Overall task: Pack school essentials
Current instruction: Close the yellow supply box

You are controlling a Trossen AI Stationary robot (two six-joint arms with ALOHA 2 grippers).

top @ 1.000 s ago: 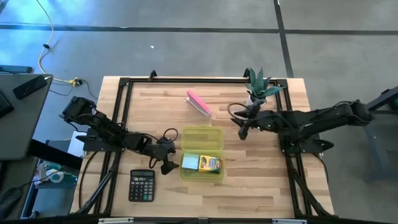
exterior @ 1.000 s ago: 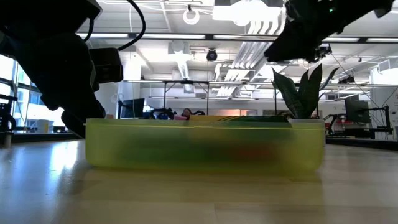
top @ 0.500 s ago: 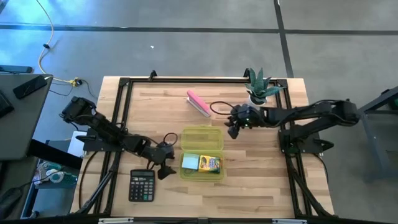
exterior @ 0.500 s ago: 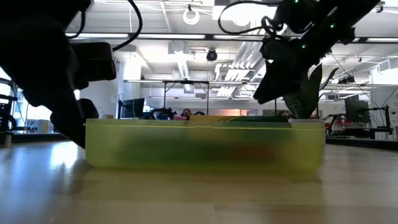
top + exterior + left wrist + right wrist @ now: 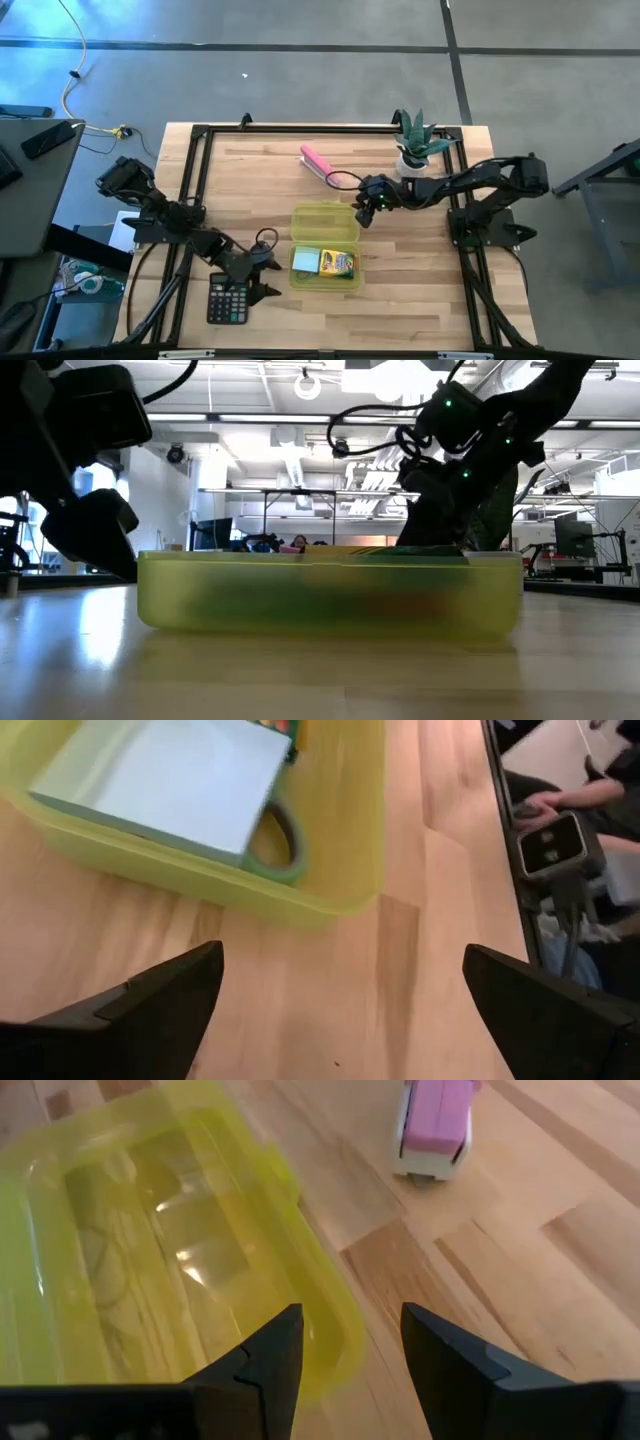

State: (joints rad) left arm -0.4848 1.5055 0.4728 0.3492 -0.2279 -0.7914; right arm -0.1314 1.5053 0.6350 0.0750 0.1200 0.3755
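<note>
A yellow-green see-through box [image 5: 324,258] lies open on the table, its lid [image 5: 324,222] flat on the far side. Inside lie a light-blue note pad [image 5: 305,261], a crayon box [image 5: 338,263] and green-handled scissors [image 5: 285,840]; I make out no pens. My left gripper [image 5: 262,278] is open, left of the box's near left corner and beside the calculator. My right gripper [image 5: 365,206] is open at the lid's far right corner [image 5: 335,1330], one finger on each side of the rim. My right gripper comes at the lid's far right corner [image 5: 335,1330] slanting down from the table's right. Its fingers [image 5: 270,1365] stand astride the rim, one over the lid's hollow and one outside. I cannot tell whether they touch it. The lid lies flat on the table.
A black calculator [image 5: 228,298] lies near the front edge under my left arm. A pink oblong block [image 5: 320,166] lies on the far side of the lid, and a potted plant [image 5: 418,140] stands at the far right. Bare wood lies right of the box.
My right gripper has moved toward the table's left and down, from beside the plant to the lid's far right corner. My left gripper has drawn back from the box toward the near edge, ending beside the calculator. The box and its contents have stayed put.
</note>
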